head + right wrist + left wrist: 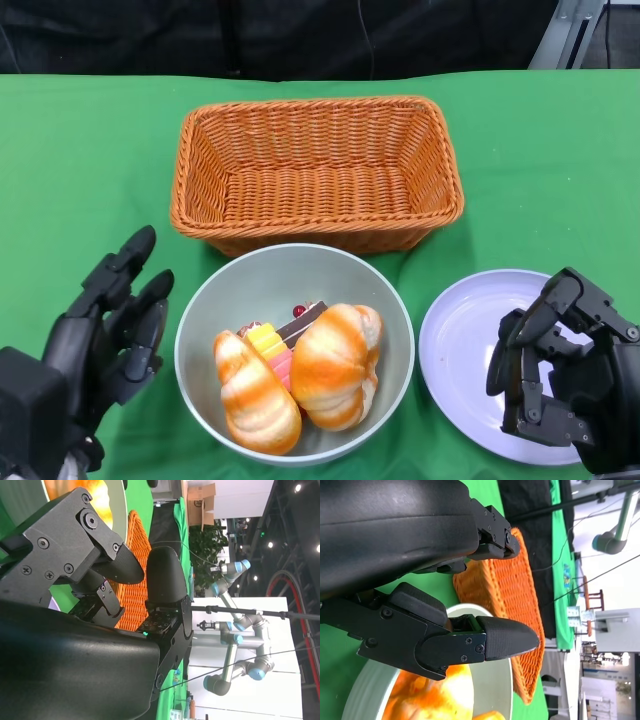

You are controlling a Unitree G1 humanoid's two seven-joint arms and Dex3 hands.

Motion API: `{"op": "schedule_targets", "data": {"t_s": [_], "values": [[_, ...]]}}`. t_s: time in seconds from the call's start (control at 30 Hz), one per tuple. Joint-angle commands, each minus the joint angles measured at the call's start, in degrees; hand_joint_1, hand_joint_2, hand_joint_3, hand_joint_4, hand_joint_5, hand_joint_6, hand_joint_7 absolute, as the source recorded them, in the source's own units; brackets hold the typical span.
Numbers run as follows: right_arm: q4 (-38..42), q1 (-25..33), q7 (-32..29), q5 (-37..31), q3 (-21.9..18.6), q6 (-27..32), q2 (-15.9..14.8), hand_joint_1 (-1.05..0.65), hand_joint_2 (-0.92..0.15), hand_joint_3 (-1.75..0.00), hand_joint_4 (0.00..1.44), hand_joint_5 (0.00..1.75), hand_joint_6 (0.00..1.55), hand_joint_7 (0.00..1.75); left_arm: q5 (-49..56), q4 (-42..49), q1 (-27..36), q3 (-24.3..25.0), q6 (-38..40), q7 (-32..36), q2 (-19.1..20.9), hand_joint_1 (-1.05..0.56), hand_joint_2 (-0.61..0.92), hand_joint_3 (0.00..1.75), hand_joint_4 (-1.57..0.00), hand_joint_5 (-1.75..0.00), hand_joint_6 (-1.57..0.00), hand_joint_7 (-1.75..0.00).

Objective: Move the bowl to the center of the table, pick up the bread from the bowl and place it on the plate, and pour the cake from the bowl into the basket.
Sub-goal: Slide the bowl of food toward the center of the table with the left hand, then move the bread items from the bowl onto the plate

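Bowl (294,355) sits lower centre of the head view on the green table (80,150), just below the basket (316,172), near wall of the basket about touching the bowl's far rim. Looks already roughly central, so I'd judge the bread pick is the step in hand.

Two bread pieces in the bowl: left bread (256,392) runs diagonally, upper left to lower right; right bread (336,364) is plumper, long axis closer to vertical in frame, leaning toward upper right. Cake (285,338) is wedged between and behind them, partly hidden.

Plate (480,350) lies lower right, just beside the bowl, apart from it. Right hand (560,375) hovers over the plate's right part, fingers curled inward, holding nothing. Left hand (105,330) is lower left, just beside the bowl's left rim, fingers apart and extended toward upper right, empty; can't tell if it touches the rim.

Key relation: right bread lies to the left of the right hand, across the plate, and that hand is on the plate side, so it seems the natural picker. Fingers would need to close across the short axis, roughly left-right in frame. Risk: snagging the cake alongside.
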Motion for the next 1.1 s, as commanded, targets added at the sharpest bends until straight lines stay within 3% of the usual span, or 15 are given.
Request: {"op": "schedule_targets", "data": {"t_s": [0.03, 0.13, 0.17, 0.27, 0.5, 0.53, 0.63, 0.67, 0.83, 0.87, 0.93, 1.0, 1.1], "values": [[0.12, 0.19, 0.05, 0.61, -0.32, -0.02, -0.37, -0.12, -0.37, -1.56, 0.97, 1.75, 0.65, 1.75, -3.33, 0.03, -0.17, 2.25, -3.3, -1.58, 0.45, -0.81, 0.92, 0.42, -0.44, -0.04, -0.36, -0.03], [0.24, 0.17, 0.88, 1.21, -0.37, -0.18, -0.69, -0.13, -0.38, -1.54, 0.97, 1.75, 0.64, 1.75, -6.87, 2.18, -1.24, 4.06, -6.88, -3.31, -0.77, -0.67, 0.92, 0.22, -0.59, -0.06, -0.5, -0.05], [0.05, 0.25, 1.32, 1.73, -0.37, 0.22, -0.88, -0.13, -0.4, -1.51, 0.95, 1.75, 0.62, 1.74, -7.52, 3.14, -1.63, 4.52, -8.48, -3.74, -1.13, -0.49, 0.92, 0.13, -0.79, -0.08, -0.69, -0.06], [-1.07, 0.77, 1.64, 2.19, -0.42, 1.59, -1.18, -0.11, -0.42, -1.46, 0.93, 1.75, 0.62, 1.72, -8.74, 5.94, -2.6, 5.52, -12.83, -4.79, -1.98, -0.3, 0.92, 0.05, -1.04, -0.08, -0.94, -0.06], [-1.89, 1.26, 1.86, 2.16, -0.88, 2.33, -1.54, -0.08, -0.47, -1.38, 0.89, 1.75, 0.63, 1.69, -12.53, 12.75, -5.3, 7.67, -19.54, -10.44, -2.11, -0.12, 0.92, 0.29, -1.29, -0.18, -1.27, -0.1], [-1.75, 1.2, 2.07, 2.39, -1.0, 2.22, -1.62, -0.07, -0.47, -1.37, 0.89, 1.75, 0.63, 1.69, -12.56, 13.36, -5.55, 7.9, -20.17, -10.85, -2.06, -0.11, 0.92, 0.32, -1.3, -0.22, -1.3, -0.11], [-1.43, 0.95, 2.78, 3.1, -1.33, 1.92, -1.94, -0.08, -0.48, -1.36, 0.88, 1.75, 0.62, 1.68, -11.2, 14.7, -5.89, 8.25, -21.83, -9.95, -2.07, -0.1, 0.92, 0.34, -1.08, -0.77, -1.37, -0.08], [-1.31, 0.81, 2.98, 3.22, -1.43, 1.77, -2.1, -0.08, -0.48, -1.36, 0.88, 1.75, 0.62, 1.68, -10.96, 15.01, -5.93, 8.28, -22.09, -9.75, -2.07, -0.1, 0.92, 0.34, -1.03, -0.9, -1.39, -0.09], [-1.38, 0.16, 4.21, 3.04, -1.68, 1.68, -3.43, -0.09, -0.48, -1.36, 0.88, 1.75, 0.62, 1.68, -8.67, 17.12, -6.43, 8.48, -24.47, -9.01, -1.47, -0.13, 0.92, 0.32, -0.91, -1.16, -1.36, -0.17], [-1.31, -0.02, 4.71, 2.94, -1.7, 1.51, -3.91, -0.09, -0.49, -1.36, 0.87, 1.75, 0.61, 1.68, -8.27, 17.74, -6.63, 8.52, -25.12, -8.87, -1.3, -0.13, 0.92, 0.32, -0.87, -1.26, -1.21, -0.49], [-2.2, -0.22, 5.31, 2.62, -1.7, 2.64, -5.13, -0.11, -0.5, -1.35, 0.86, 1.75, 0.6, 1.65, -7.88, 18.92, -7.04, 8.79, -25.55, -8.43, -1.17, -0.12, 0.92, 0.32, -0.84, -1.35, -0.99, -0.93], [-2.47, -0.48, 5.59, 2.73, -1.69, 3.19, -5.73, -0.1, -0.5, -1.31, 0.84, 1.75, 0.62, 1.6, -7.96, 19.51, -7.23, 8.94, -25.2, -7.96, -1.27, -0.12, 0.92, 0.32, -0.83, -1.41, -0.9, -1.14], [-2.68, -0.63, 5.88, 2.72, -1.56, 3.69, -6.29, -0.09, -0.5, -1.29, 0.83, 1.75, 0.63, 1.56, -8.28, 20.32, -7.42, 8.93, -24.96, -8.18, -1.29, -0.11, 0.91, 0.32, -0.83, -1.43, -0.87, -1.2]]}}
